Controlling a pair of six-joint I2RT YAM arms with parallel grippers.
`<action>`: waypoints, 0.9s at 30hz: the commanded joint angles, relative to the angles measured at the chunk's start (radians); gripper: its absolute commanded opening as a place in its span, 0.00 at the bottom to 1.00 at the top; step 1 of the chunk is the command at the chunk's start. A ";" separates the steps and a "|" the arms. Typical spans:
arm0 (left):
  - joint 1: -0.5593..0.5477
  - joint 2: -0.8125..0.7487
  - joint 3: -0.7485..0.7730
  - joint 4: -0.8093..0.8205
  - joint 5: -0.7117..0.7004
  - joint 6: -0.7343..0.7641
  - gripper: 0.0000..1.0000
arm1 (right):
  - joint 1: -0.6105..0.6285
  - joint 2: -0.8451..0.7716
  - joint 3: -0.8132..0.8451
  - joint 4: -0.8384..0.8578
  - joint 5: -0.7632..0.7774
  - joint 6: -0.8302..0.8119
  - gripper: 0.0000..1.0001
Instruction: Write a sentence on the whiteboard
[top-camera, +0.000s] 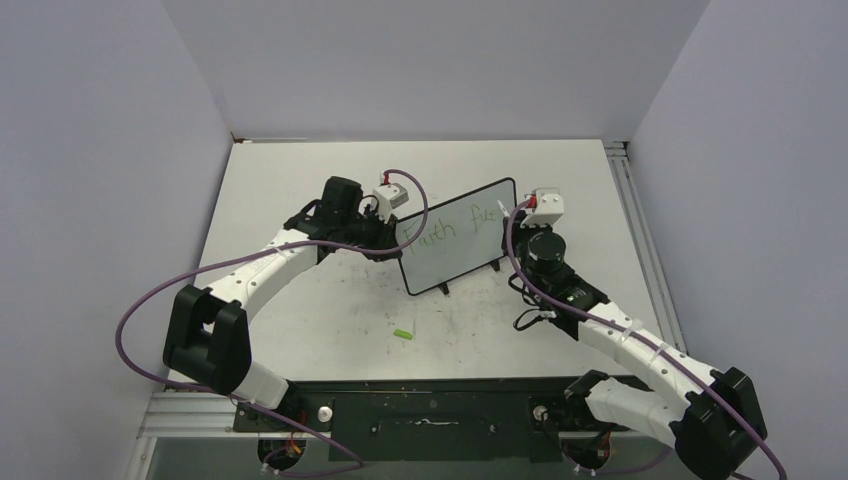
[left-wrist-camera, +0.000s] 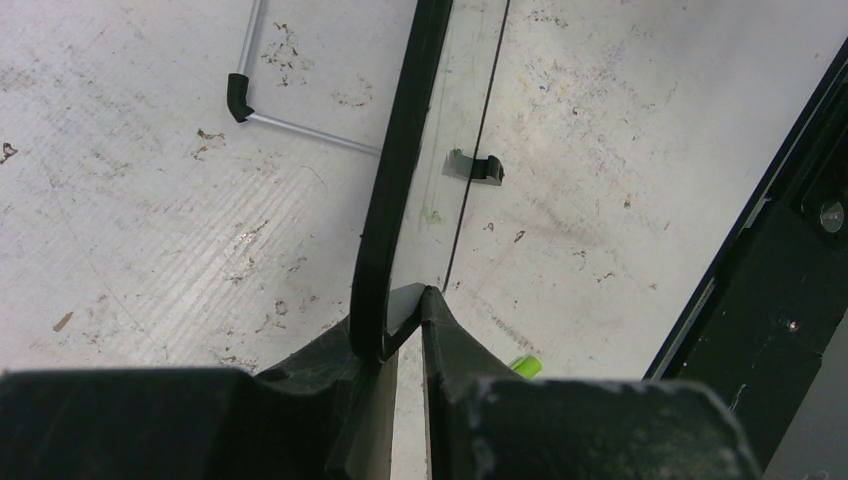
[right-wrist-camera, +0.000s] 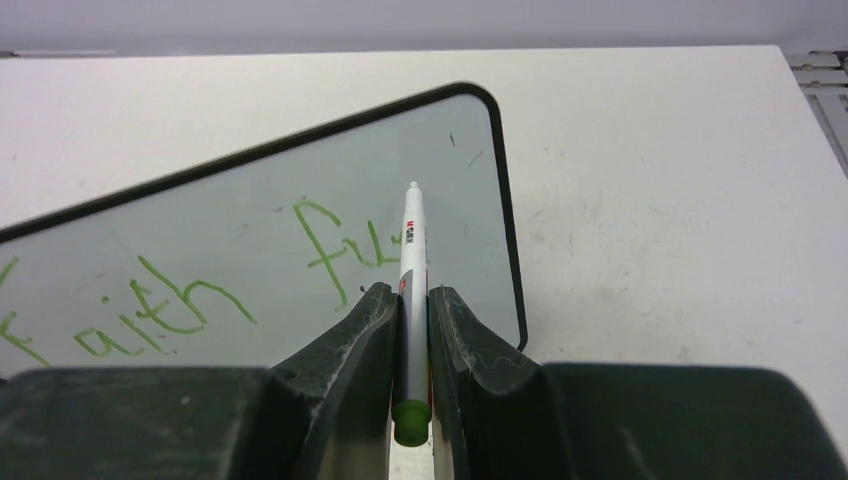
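White scuffed table (top-camera: 330, 310); whiteboard (top-camera: 450, 262) stands tilted at its middle; left gripper (left-wrist-camera: 405, 305) clamps the board's frame edge; right gripper (right-wrist-camera: 405, 300) is clenched on the marker (right-wrist-camera: 412, 240), tip by the board, contact unclear; sentence (top-camera: 437, 236) reads "Faith fu". Judgement: hold the clamp firm against rocking; press lightly, short strokes; little room rightward, so write small.

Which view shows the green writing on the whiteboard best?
Right wrist: the writing spreads across the whiteboard face, "Faith" then "fu" legible, partly behind the marker. Top external shows it small. Left wrist sees the whiteboard edge-on, no words readable.
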 joint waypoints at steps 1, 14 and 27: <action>-0.001 -0.016 0.024 -0.020 -0.074 0.068 0.00 | -0.035 0.016 0.078 0.030 -0.052 -0.017 0.05; -0.001 -0.020 0.025 -0.019 -0.073 0.069 0.00 | -0.048 0.053 0.084 0.071 -0.083 -0.011 0.05; -0.001 -0.021 0.024 -0.020 -0.076 0.069 0.00 | -0.052 0.045 0.036 0.045 -0.063 -0.003 0.05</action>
